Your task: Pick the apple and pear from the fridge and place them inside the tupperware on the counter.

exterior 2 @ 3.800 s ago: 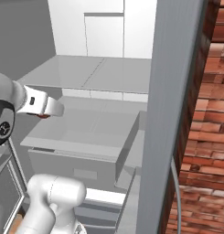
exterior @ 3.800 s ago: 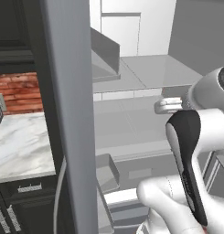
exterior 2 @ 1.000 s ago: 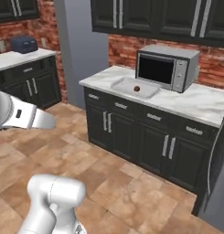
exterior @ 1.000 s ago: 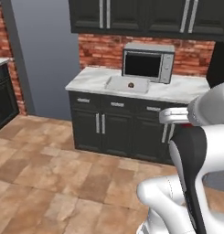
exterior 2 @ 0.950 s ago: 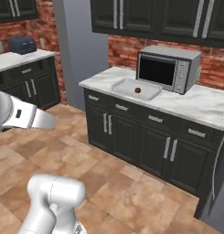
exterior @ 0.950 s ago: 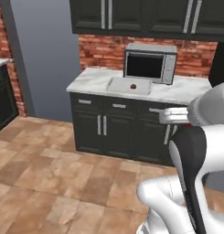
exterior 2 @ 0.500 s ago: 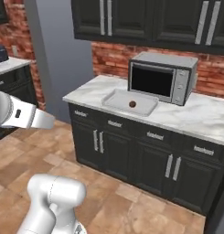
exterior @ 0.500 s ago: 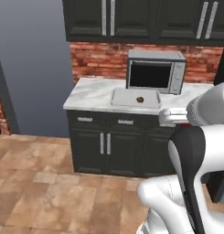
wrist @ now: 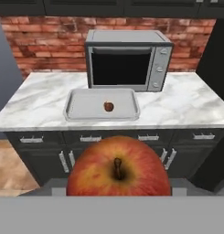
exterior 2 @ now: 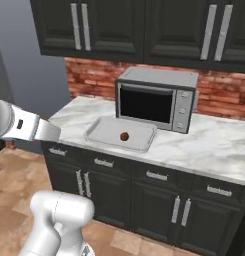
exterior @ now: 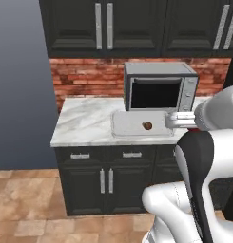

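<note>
You have one fruit done and one to go. The pear (wrist: 109, 106) already sits inside the tupperware (wrist: 79, 103), a little toward its right end and well away from the rims. You can see it in the base views too, as a small dark brownish blob in the tray. The tupperware lies on the counter (wrist: 35, 103) just in front of the microwave (wrist: 127, 59), with its long side running along the counter's front edge. The apple (wrist: 119, 168) is big and close in the hand view, right at the bottom where the finger tips would be, so it looks like your gripper is holding it; the tips themselves are hidden behind the fruit. The apple's stem points at the camera, so its core runs along the hand, and being round it has no long side to worry about. The apple is out in the air in front of the cabinets, not yet over the counter. What is left, I think: bring the apple over the tupperware, lower it beside the pear, and let go.
</note>
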Tool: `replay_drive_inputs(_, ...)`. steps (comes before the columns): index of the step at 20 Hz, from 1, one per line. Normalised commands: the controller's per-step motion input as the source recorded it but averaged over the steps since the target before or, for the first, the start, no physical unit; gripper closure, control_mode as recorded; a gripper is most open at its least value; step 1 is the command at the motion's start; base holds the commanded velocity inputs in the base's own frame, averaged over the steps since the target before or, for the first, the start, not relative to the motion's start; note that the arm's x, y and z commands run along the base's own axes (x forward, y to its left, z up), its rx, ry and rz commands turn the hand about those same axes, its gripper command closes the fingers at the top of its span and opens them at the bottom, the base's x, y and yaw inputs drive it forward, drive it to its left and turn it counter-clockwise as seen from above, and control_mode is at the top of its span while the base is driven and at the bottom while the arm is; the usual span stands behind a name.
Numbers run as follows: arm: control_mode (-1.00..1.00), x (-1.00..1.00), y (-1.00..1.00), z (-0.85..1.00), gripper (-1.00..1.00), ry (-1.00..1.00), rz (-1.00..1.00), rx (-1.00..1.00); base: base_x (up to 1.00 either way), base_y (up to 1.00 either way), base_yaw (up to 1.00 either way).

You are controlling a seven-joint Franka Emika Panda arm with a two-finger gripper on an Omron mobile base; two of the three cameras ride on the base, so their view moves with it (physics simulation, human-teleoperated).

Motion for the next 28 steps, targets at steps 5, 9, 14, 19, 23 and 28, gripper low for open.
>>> replay_drive_inputs(5,1.00,0.00,0.00,0.00,1.00,0.00,0.00,0.00,1.00,0.23,-0.29)
replay_drive_inputs(9,1.00,0.00,0.00,0.00,1.00,0.00,0.00,0.00,0.90,0.24,-0.16)
replay_drive_inputs(14,1.00,0.00,0.00,0.00,1.00,0.00,0.00,0.00,0.60,0.30,-0.01)
replay_drive_inputs(19,-1.00,0.13,0.02,-0.27,1.00,0.19,0.03,0.00,0.19,0.11,0.00)
replay_drive_inputs(23,-1.00,0.12,0.00,-0.79,1.00,0.48,0.16,0.00,0.00,0.00,0.00)
replay_drive_inputs(28,-1.00,0.12,0.00,-0.71,1.00,0.36,0.26,0.00,0.00,0.00,0.00)
